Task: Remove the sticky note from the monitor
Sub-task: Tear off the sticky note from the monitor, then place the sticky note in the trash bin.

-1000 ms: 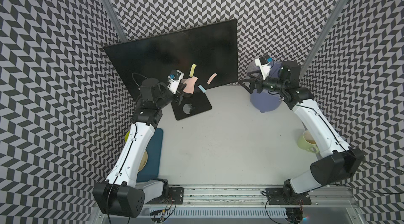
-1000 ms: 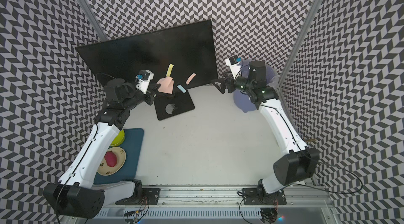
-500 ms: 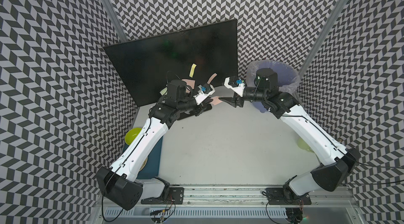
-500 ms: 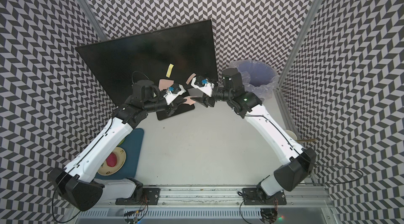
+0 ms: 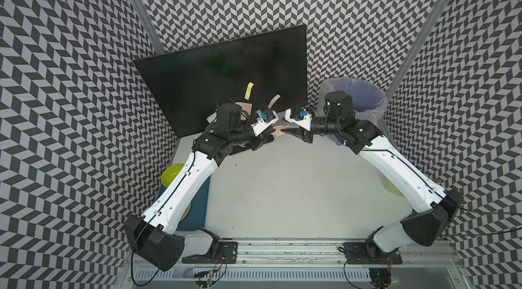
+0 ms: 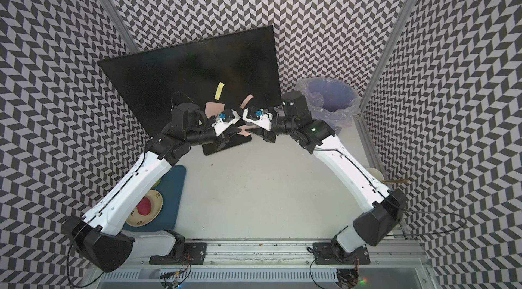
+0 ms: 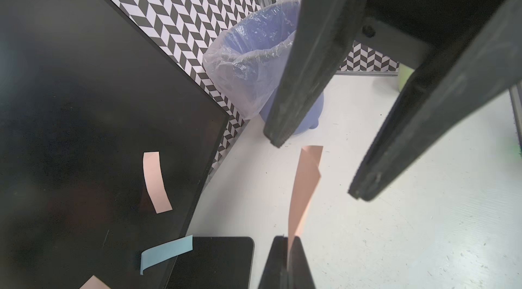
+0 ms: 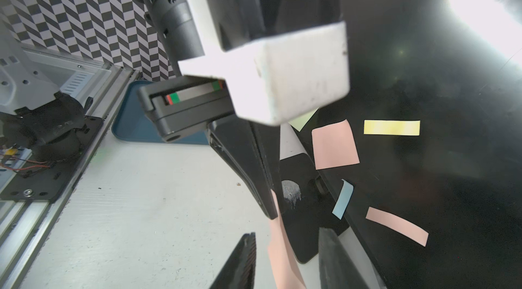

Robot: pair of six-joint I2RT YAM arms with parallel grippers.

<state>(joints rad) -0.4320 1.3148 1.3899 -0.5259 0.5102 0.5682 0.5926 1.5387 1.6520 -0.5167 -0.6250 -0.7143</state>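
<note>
On my far left a blue tray [image 6: 175, 188] lies on the bench [image 5: 282, 188], partly under the left arm. Behind it the monitor [image 5: 211, 84] stands angled at the back, its base plate [image 7: 214, 262] on the bench. Stuck on the lower screen I see a pink square note [image 8: 334, 145], a yellow note [image 5: 249, 90], a blue note [image 7: 166, 251] and a pink strip [image 7: 155, 183]. The left fingers [image 7: 272, 267] are pressed together on one end of the sticky note [image 7: 303, 188]. It is a pink one, held off the screen in the air over the bench, just in front of the monitor's right corner. Its free end lies between the right fingers [image 7: 305, 76], which are spread on either side of it. I see a gap on both sides, so they are not gripping it. Farther right, a lined purple bin [image 5: 364, 95] stands in the back corner beside the monitor.
</note>
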